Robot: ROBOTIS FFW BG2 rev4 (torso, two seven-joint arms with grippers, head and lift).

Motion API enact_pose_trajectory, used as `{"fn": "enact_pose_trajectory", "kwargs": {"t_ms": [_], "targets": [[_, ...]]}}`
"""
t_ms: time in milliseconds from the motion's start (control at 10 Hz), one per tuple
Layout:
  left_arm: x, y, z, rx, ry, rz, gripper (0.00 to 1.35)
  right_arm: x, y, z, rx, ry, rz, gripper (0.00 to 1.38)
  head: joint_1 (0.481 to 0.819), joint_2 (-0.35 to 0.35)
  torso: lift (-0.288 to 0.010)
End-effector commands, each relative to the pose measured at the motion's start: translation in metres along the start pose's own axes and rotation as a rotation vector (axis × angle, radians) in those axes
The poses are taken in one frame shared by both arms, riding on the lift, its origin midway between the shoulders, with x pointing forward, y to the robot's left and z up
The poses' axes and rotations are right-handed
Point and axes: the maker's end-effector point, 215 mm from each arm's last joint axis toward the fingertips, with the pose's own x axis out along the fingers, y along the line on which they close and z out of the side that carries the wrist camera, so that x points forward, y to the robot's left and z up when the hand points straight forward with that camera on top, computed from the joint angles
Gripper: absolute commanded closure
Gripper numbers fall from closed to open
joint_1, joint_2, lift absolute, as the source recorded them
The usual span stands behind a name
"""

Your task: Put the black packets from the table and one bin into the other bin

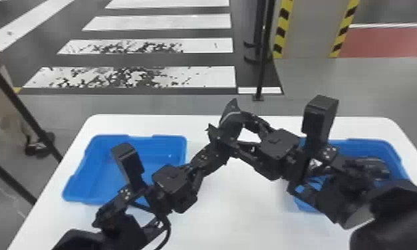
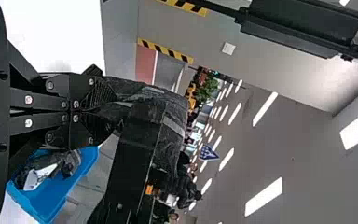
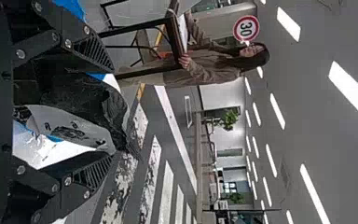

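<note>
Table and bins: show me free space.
Free: the left bin, where visible; the table between it and the right bin. Crowded: where left claw and right claw meet at a black packet; the right bin, holding packets.

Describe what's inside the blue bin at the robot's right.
Inside the blue bin lie dark packets, with something white among them. In the head view the right arm hides its near part; what lies there can't be told.

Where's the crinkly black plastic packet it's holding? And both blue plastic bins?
Crinkly black plastic packet (image 3: 116, 114): right wrist view, crumpled end.
Left blue plastic bin (image 1: 166, 146): head view, far inside wall.
Right blue plastic bin (image 1: 370, 149): head view, far inside wall.
</note>
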Motion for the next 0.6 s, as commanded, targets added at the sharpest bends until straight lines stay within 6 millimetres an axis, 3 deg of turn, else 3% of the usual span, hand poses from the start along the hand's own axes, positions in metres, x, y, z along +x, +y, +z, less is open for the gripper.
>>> {"fn": "enact_pose_trajectory", "kwargs": {"t_ms": [0,300,400,500], "targets": [[0.0,-0.001,0.0,-0.001,0.001,-0.003,1.21,0.001,0.003,0.003,0.019,-0.009,0.011,1.14,0.695,0.064,-0.11],[-0.003,0.002,-0.002,0.0,0.001,0.005,1.21,-0.001,0.008,0.008,0.019,-0.013,0.007,1.14,0.695,0.069,-0.11],[-0.005,0.003,0.007,-0.003,-0.03,0.007,1.19,-0.002,0.009,0.015,0.007,-0.027,0.003,1.14,0.695,0.07,-0.11],[-0.008,0.006,0.011,-0.01,-0.048,0.015,0.83,-0.005,0.003,0.024,-0.006,-0.056,-0.014,1.14,0.695,0.073,-0.11]]}}
